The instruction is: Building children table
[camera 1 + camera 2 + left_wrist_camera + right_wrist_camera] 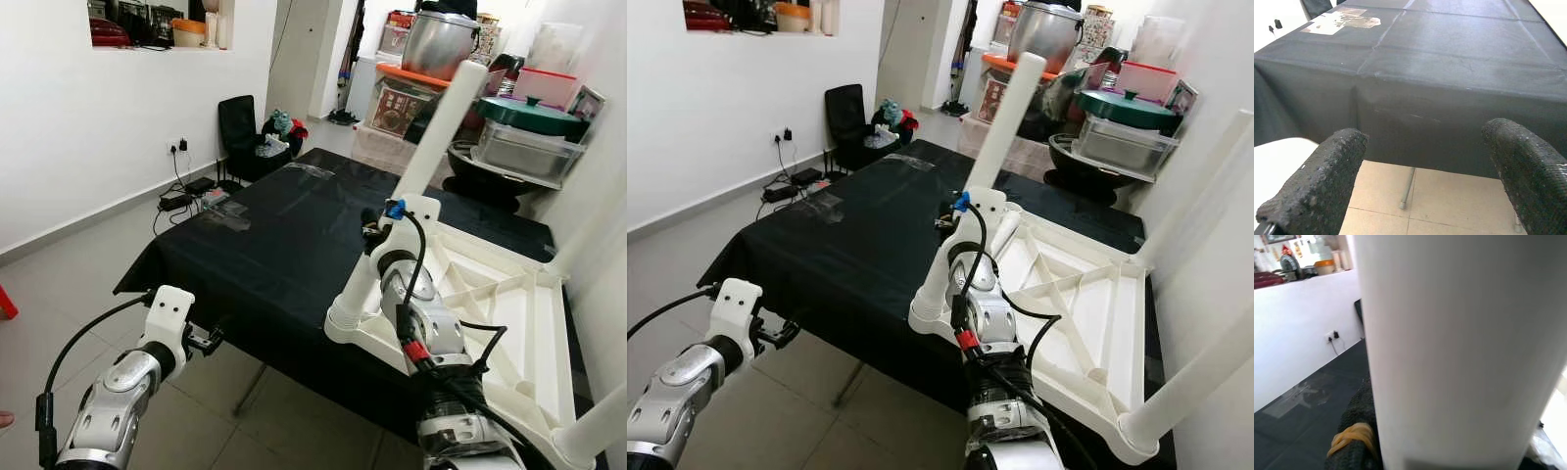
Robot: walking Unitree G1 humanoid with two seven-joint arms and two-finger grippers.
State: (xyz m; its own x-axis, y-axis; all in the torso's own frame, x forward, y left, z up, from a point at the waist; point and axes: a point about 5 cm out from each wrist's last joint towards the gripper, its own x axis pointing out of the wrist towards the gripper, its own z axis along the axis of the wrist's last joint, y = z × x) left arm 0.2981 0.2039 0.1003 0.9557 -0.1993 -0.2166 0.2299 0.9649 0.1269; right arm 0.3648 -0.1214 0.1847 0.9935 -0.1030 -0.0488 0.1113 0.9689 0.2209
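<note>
A white plastic children's table (509,323) lies upside down on the right half of a table covered in black cloth (265,235). Its legs point up. My right gripper (376,233) is shut on the white leg (436,127) that stands in the near left corner socket (348,318). In the right wrist view the white leg (1459,347) is pressed against a black finger (1352,440) with a yellow band. My left gripper (206,340) hangs open and holds nothing, just below the cloth's front edge (1449,88), its fingers (1317,181) spread wide.
Two more white legs (1205,186) rise along the right side. Storage boxes, a steel pot (439,41) and a green-lidded bowl (529,116) crowd the back right. A black chair (240,132) and floor cables (186,196) stand against the left wall. A metal table leg (1406,188) stands on the tiled floor.
</note>
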